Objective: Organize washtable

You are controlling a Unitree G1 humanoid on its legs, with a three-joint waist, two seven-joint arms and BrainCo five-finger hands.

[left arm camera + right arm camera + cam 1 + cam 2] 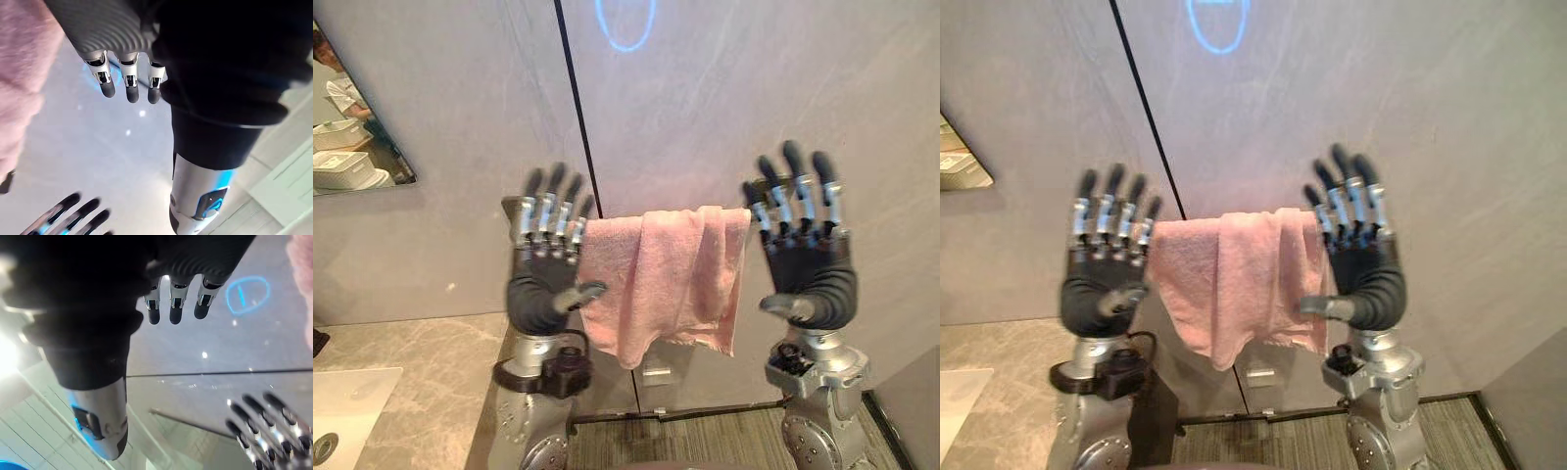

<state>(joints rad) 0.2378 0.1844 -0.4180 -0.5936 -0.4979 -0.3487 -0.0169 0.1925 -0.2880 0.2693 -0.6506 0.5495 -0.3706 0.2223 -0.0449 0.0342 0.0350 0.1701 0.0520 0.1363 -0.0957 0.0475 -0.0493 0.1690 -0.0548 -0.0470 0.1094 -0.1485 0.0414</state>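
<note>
**Head pair.** Both eyes look forward and slightly down from behind the raised left hand (548,264) and right hand (803,259). They face the grey wall (754,98) at moderate range.

**Shared field.** Both views take in the two hands, the pink towel (666,279) between them, the blue ring (626,24) high on the wall and part of the bathroom counter (431,362). The left eye view shows more of the mirror (352,127) and also the basin (342,411). The right eye view is offset slightly rightward.

**Left wrist view.** It looks from very close along its own fingers (128,88) toward the wall, with the towel at one edge.

**Right wrist view.** It is equally close, along its fingers (174,308). It shares the blue ring and a towel edge with the head pair.
</note>
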